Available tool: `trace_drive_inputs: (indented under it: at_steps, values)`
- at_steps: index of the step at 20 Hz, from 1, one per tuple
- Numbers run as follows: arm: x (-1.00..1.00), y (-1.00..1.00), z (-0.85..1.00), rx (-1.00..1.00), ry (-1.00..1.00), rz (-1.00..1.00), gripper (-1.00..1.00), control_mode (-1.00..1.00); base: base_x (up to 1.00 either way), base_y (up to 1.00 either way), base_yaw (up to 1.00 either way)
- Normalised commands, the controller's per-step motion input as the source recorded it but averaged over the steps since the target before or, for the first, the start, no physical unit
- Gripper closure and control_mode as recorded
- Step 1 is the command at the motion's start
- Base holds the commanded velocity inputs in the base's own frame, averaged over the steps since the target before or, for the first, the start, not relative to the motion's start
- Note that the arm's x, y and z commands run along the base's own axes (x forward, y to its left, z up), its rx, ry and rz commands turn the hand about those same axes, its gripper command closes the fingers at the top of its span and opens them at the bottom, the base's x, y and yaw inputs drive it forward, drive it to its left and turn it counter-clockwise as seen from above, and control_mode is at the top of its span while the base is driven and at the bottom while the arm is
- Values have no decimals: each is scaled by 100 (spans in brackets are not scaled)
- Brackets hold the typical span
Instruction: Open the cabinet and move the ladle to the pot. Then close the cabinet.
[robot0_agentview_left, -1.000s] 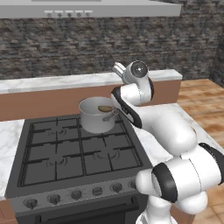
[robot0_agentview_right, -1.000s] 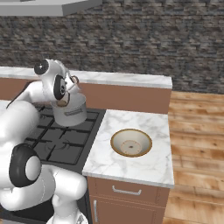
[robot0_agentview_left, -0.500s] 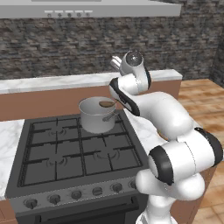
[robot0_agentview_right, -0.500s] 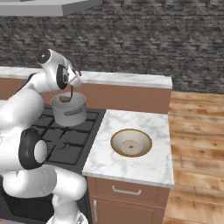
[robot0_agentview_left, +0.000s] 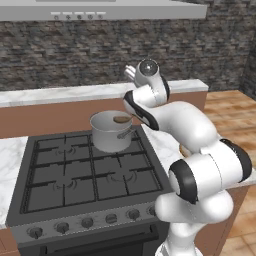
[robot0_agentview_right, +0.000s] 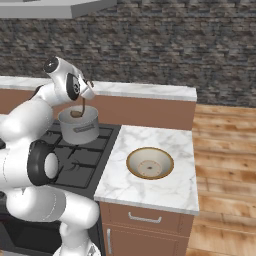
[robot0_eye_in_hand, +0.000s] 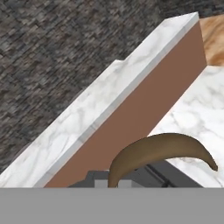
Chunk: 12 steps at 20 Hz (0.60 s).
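Right now the pot (robot0_agentview_left: 111, 131) is sitting on the back right burner of the stove (robot0_agentview_left: 85, 175), its short handle pointing toward the marble worktop (robot0_agentview_right: 155, 172). The ladle (robot0_agentview_right: 81, 109) is hanging down into the pot, its dark handle rising toward the tool (robot0_agentview_right: 88, 93), which is closed and seems to be pinching the handle's top. A round beige bowl (robot0_agentview_right: 149, 162) is resting on the worktop, well apart from the pot.

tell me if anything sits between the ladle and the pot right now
Nothing visible does. The ladle hangs from the shut gripper straight above the open pot on the stove's back burner, its lower end already at the rim.
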Motion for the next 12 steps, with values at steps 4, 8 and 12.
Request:
trace_drive_inputs:
  at_steps: [4,8,12]
  values:
    - [12,0,-21,0,-2,0,100,-100,0,0,0]
    - [21,0,-25,0,-1,0,100,-100,0,0,0]
    - [13,1,-25,0,0,0,100,-100,0,0,0]
